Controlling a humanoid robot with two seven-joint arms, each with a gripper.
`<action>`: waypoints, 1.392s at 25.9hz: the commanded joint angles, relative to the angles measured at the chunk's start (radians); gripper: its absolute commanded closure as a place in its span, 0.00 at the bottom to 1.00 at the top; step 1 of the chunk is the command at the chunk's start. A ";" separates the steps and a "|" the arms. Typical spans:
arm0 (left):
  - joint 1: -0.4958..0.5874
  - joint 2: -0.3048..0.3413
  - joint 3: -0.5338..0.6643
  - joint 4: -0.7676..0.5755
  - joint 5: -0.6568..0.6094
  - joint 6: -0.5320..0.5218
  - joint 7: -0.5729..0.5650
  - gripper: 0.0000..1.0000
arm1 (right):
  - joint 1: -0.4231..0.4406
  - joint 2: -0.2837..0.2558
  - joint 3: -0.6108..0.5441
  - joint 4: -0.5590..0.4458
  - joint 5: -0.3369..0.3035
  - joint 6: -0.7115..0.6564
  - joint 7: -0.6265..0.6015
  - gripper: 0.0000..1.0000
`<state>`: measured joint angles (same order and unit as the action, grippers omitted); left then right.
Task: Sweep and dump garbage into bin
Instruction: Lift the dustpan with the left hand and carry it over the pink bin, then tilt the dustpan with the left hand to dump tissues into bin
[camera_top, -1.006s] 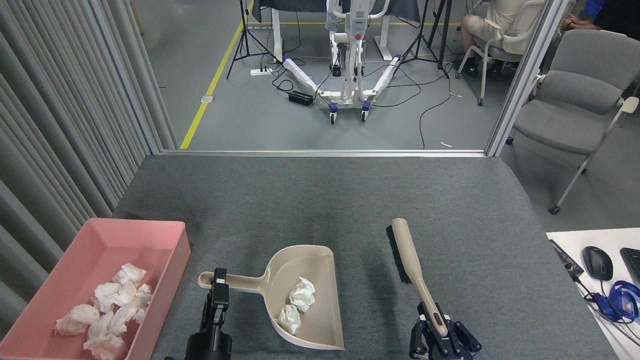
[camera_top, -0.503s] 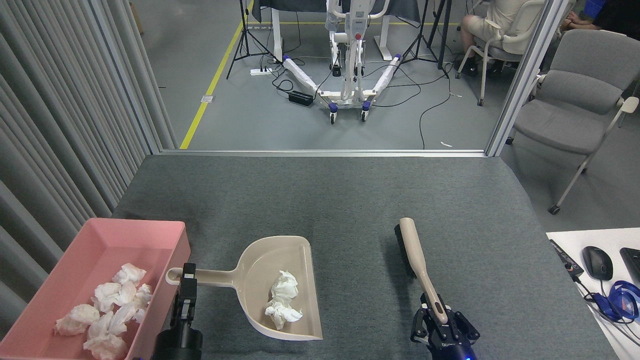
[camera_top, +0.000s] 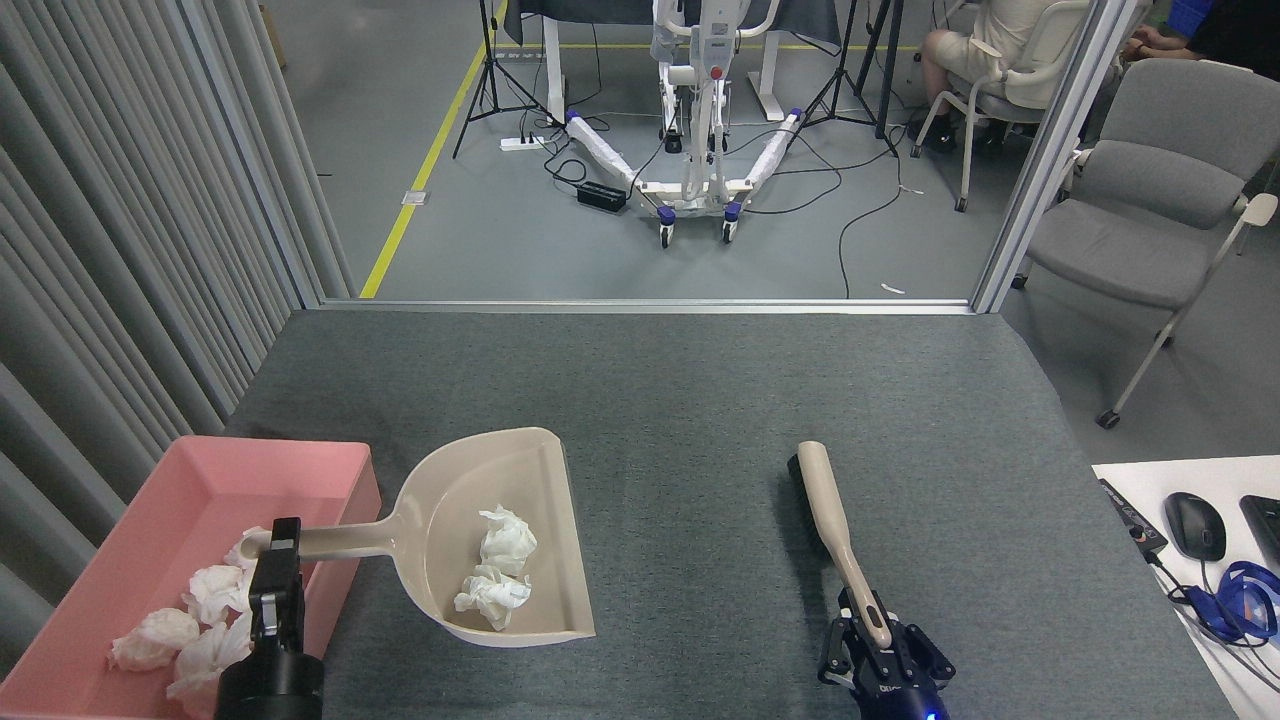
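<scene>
The garbage of the moment is two crumpled white tissue wads lying in the beige dustpan, one near the middle of the scoop and one closer to its near side wall. More wads of the same kind already sit in the pink bin at the near left corner of the grey table.

The left gripper is clamped on the end of the dustpan's long handle, which reaches over the bin's right wall, while the scoop itself hangs over the table just beside the bin. The right gripper is pinching the handle end of the brush, whose dark bristle head points away from the robot, well apart from the dustpan.

From where I stand, those wads look nearly weightless, soft and springy; I'd guess they would roll or drift out of the pan with any sharp tilt or jerk. They are not fragile, so a tumble does them no harm, only makes more sweeping. I wouldn't take hold of them directly: the stiff pan does the carrying, and the handle end is the sensible grip. The pan is rigid and smooth inside, so the tissue should slide off readily once the scoop is over the bin and tipped lip-down. The dump has not yet been made.
</scene>
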<state>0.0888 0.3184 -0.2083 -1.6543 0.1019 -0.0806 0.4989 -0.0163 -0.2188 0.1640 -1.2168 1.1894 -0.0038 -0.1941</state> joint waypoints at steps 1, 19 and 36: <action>0.016 0.037 0.009 -0.005 0.031 -0.044 -0.003 0.97 | 0.001 -0.002 -0.001 0.000 -0.001 0.008 0.002 0.55; 0.025 0.334 0.155 0.051 0.352 -0.102 -0.114 0.98 | 0.044 -0.007 0.008 -0.047 -0.002 0.031 -0.041 0.04; 0.034 0.564 0.285 0.495 0.386 -0.248 -0.247 0.97 | 0.099 -0.010 -0.003 -0.191 0.002 0.044 -0.041 0.04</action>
<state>0.1186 0.8595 0.0445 -1.2065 0.4887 -0.3057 0.2629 0.0805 -0.2268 0.1644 -1.3856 1.1917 0.0381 -0.2360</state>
